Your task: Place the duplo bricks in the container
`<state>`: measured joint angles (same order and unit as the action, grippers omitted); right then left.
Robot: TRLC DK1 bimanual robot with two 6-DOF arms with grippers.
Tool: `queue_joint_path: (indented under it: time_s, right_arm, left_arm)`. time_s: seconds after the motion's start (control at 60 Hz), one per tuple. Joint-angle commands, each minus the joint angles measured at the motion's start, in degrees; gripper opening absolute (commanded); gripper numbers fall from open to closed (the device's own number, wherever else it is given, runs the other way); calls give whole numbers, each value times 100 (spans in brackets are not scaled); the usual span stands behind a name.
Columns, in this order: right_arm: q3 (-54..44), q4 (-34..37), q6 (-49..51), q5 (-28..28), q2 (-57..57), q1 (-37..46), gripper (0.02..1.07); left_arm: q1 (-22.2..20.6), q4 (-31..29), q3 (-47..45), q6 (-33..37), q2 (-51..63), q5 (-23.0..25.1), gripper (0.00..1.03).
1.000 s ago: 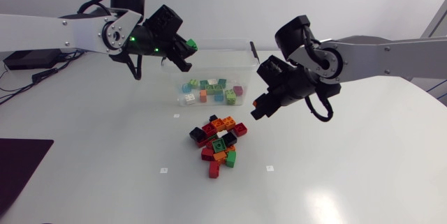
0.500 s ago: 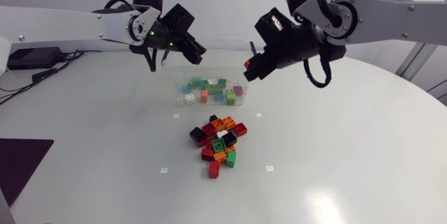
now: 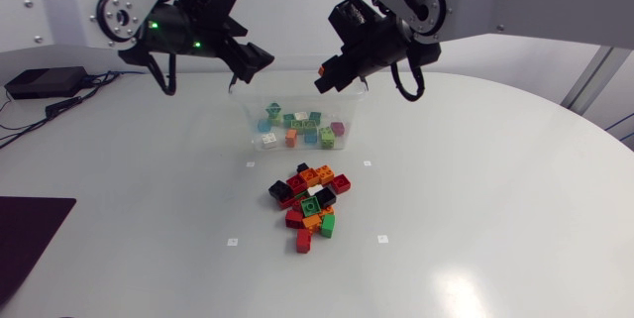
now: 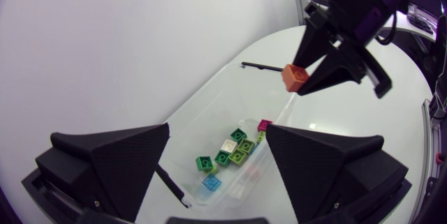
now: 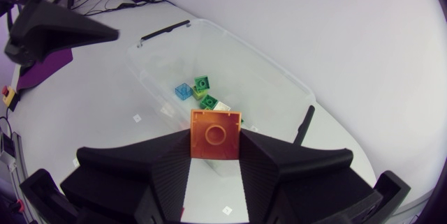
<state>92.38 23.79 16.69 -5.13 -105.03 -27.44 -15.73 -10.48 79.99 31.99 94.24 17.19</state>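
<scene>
An orange brick (image 5: 216,134) is gripped in the right jaws above the container (image 5: 237,56); the left jaws, at its 10 o'clock, are spread wide, empty.

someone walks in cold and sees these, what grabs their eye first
An orange brick pinched in the right jaws, held above the clear container at the table's far side. Then the loose heap of red, black, orange and green bricks on the table in front of it, and the left jaws, open and empty, above the container's left end.
</scene>
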Motion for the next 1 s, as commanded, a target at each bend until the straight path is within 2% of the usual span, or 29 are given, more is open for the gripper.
queue_joint_path:
  time_s: [0.0,0.233,0.483,0.533,0.65,0.683,0.783,0.983]
  right_arm:
    - [342,-94,1,-41,-316,-42,30]
    - [1028,-68,10,-41,-958,-60,30]
    - [1696,64,10,-41,-1573,-24,30]
    - [1810,91,10,-32,-1696,-16,38]
    - [2047,205,1,-32,-1898,20,83]
    - [2082,222,10,-24,-1907,28,92]
    - [2126,222,19,-24,-1863,55,97]
    - [1819,222,36,-24,-1388,125,97]
  left_arm:
    - [52,-200,-510,255,-301,127,98]
    - [61,-314,-1618,765,-837,320,98]
    - [-62,-376,-2242,1125,-854,373,98]
    - [-97,-358,-2312,1187,-828,373,98]
    - [-168,-358,-2400,1292,-661,373,98]
    - [-185,-349,-2444,1389,-599,373,98]
    - [-238,-314,-2435,1415,-327,373,98]
    - [-510,-305,-2461,1240,60,250,98]
